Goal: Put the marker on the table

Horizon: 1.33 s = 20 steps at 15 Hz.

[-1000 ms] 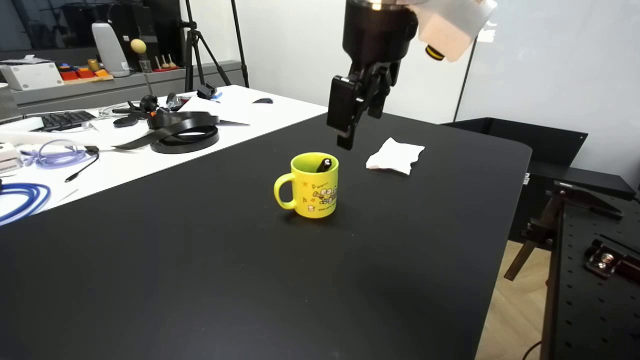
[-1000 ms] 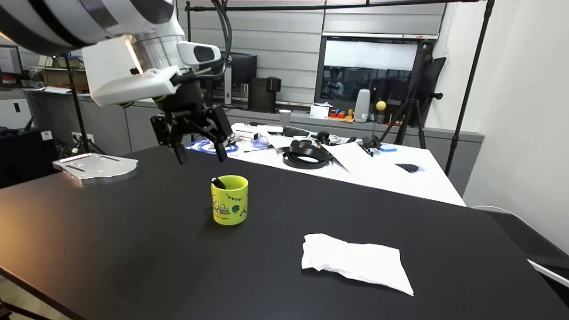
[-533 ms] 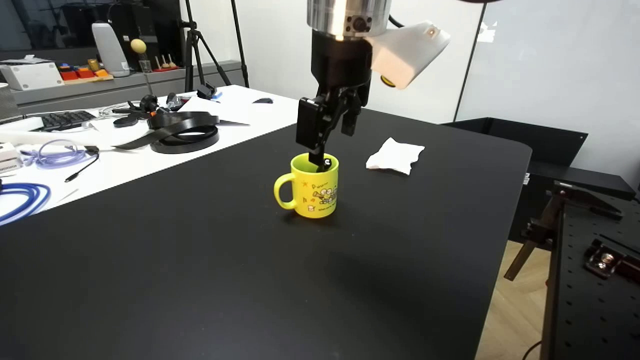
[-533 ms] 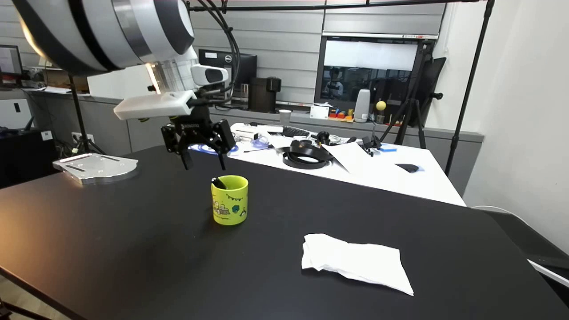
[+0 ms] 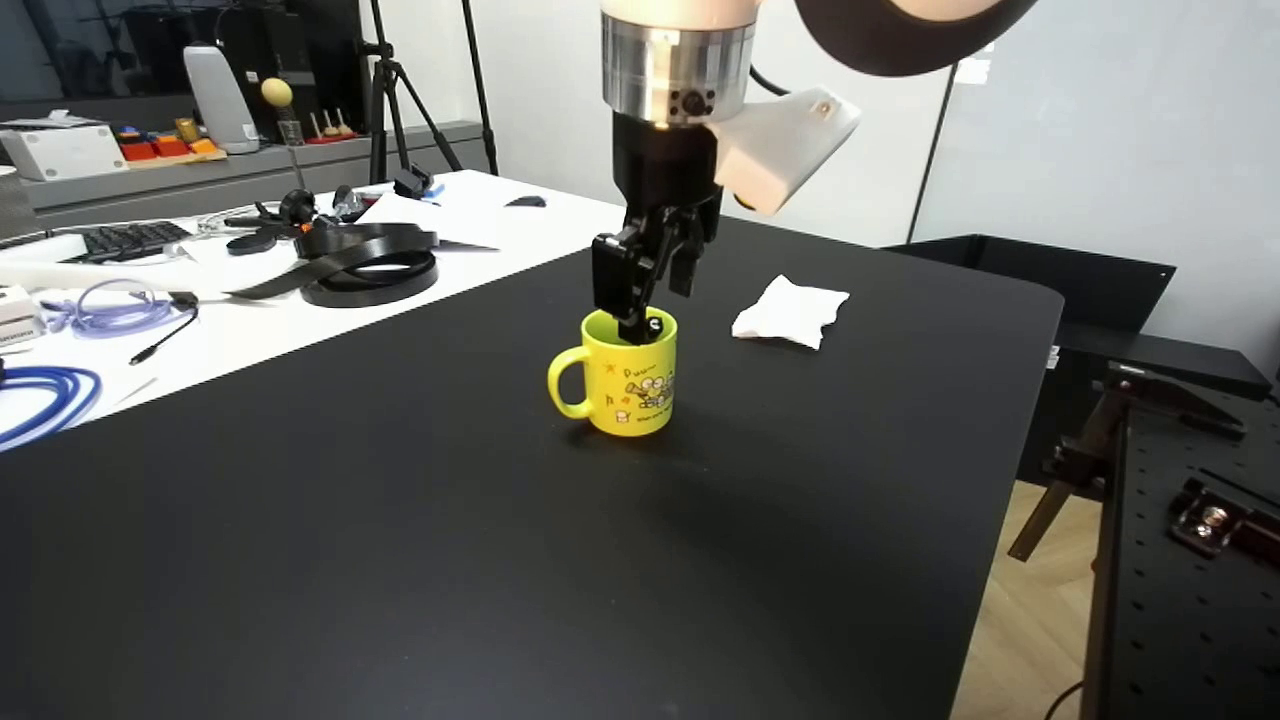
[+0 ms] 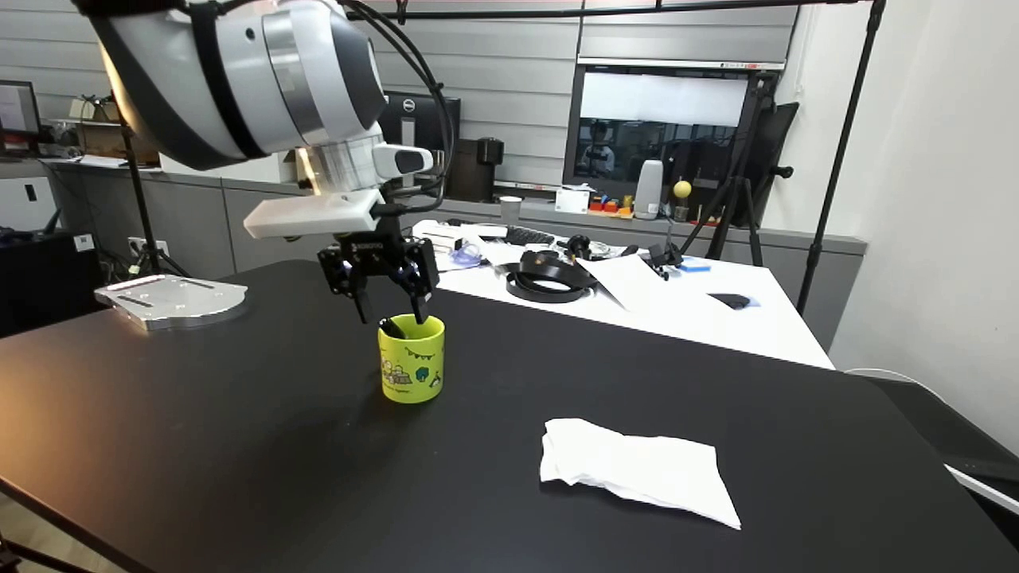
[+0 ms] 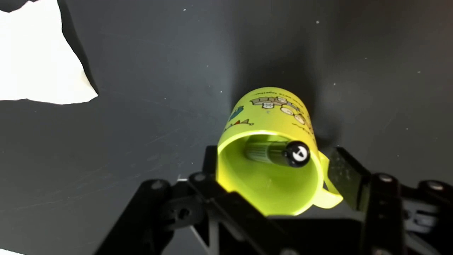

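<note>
The marker is a dark pen-like stick standing tilted inside the yellow mug, its black end at the rim. It shows in both exterior views (image 5: 655, 326) (image 6: 391, 328) and in the wrist view (image 7: 297, 154). The yellow mug (image 5: 628, 388) stands upright on the black table (image 5: 400, 560); it also shows in the wrist view (image 7: 270, 115). My gripper (image 6: 392, 320) is open and points down just over the mug. In the wrist view its fingers (image 7: 279, 163) spread to either side of the mug's mouth, with the marker between them, not gripped. The marker's lower part is hidden in the mug.
A crumpled white paper (image 6: 637, 471) lies on the black table near the mug. A silver metal plate (image 6: 175, 301) sits at the table's far left in an exterior view. A white-topped table (image 5: 560, 205) with cables and black straps adjoins the black table.
My gripper has come down and across to the mug, from above and beside it to just over its mouth. It stays open. The mug and the marker have not moved.
</note>
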Each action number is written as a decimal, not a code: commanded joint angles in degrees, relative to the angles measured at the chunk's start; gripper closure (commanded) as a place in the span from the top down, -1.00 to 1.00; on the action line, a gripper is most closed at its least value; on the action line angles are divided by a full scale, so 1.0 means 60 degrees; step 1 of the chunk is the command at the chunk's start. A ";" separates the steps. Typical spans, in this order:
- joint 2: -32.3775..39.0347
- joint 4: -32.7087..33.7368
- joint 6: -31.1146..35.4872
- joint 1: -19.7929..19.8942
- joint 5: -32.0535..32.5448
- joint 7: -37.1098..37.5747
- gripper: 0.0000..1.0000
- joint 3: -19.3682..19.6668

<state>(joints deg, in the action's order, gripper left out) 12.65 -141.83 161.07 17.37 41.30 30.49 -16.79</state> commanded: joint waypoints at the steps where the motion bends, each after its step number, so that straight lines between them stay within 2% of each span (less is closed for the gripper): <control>1: 0.0428 0.0462 -0.0079 -0.0231 0.0561 0.0690 0.02 0.0344; 6: 0.0581 0.0587 -0.0019 -0.0377 0.0616 0.0737 -0.65 0.0458; 9: 0.0473 0.0493 0.0010 -0.0391 0.0438 0.0600 -0.96 0.0407; 10: 0.0425 0.0464 -0.0032 -0.0371 0.0351 0.0544 -0.89 0.0384; 16: -0.0413 -0.0020 0.0109 0.0020 -0.0574 -0.0109 -0.89 0.0090; 20: -0.1677 -0.0538 0.0201 0.0254 -0.1555 -0.0970 -0.89 -0.0140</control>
<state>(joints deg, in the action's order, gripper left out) 9.75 -141.48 161.67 17.24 35.67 27.98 -16.22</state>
